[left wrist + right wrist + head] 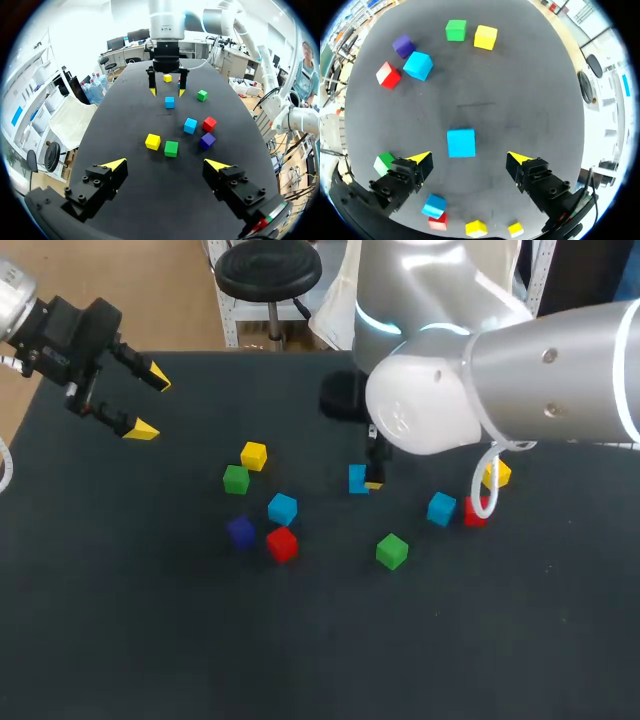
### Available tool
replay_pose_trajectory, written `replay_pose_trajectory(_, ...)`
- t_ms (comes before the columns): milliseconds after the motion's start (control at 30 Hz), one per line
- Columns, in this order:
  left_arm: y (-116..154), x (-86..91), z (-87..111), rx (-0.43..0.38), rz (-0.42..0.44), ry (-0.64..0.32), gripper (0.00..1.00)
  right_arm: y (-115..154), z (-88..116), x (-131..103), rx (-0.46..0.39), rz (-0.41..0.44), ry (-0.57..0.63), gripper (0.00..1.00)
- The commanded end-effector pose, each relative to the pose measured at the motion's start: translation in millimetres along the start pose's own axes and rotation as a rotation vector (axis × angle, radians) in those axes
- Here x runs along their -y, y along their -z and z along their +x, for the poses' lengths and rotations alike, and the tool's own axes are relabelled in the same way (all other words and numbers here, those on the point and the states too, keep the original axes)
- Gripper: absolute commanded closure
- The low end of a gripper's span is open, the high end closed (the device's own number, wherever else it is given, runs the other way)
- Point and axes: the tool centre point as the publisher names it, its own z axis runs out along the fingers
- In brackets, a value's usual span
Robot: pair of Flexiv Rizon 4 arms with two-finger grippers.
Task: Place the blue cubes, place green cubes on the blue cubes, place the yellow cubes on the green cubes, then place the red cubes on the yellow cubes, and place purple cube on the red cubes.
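eleven small, plain-faced cubes lie singly on the dark tabletop (pixel 120 640), none stacked. the middle blue cube (pixel 461 143) sits flat just ahead of the right gripper (pixel 470 158), in the gap between its widely spread yellow-tipped fingers. neither finger touches it, and that gripper holds nothing. toward the robot's left is a loose cluster: a yellow cube (pixel 254 456) just beside a green cube (pixel 236 479), then a second blue cube (pixel 282 508), a purple cube (pixel 240 531) and a red cube (pixel 282 544) close together. toward the right, a third blue cube (pixel 441 508) is just beside a second red cube (pixel 473 518), with a second yellow cube (pixel 500 475) partly behind a white cable (pixel 487 502) and a third yellow cube near it. a second green cube (pixel 392 551) stands apart, nearer the robot. the left gripper (pixel 167 164) hangs over the tabletop's left side, fingers wide apart and empty, well away from the cubes.
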Motion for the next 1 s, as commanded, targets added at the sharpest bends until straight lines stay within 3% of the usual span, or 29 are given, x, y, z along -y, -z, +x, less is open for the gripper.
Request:
replay_pose_trajectory(33, -0.2, -0.5, 0.8, 0.001, 0.000, -0.002, 0.00, 17.3, 19.9, -12.6, 0.009, 0.042, -0.050, 0.00)
replay_pose_trajectory(467, -0.2, -0.5, 0.8, 0.001, 0.000, -0.002, 0.00, 34.4, 61.0, -36.1, 0.005, 0.069, -0.194, 0.00)
replay_pose_trajectory(1000, -0.2, -0.5, 0.8, 0.001, 0.000, -0.002, 0.00, 14.0, 91.6, -62.8, -0.017, 0.016, -0.281, 0.00)
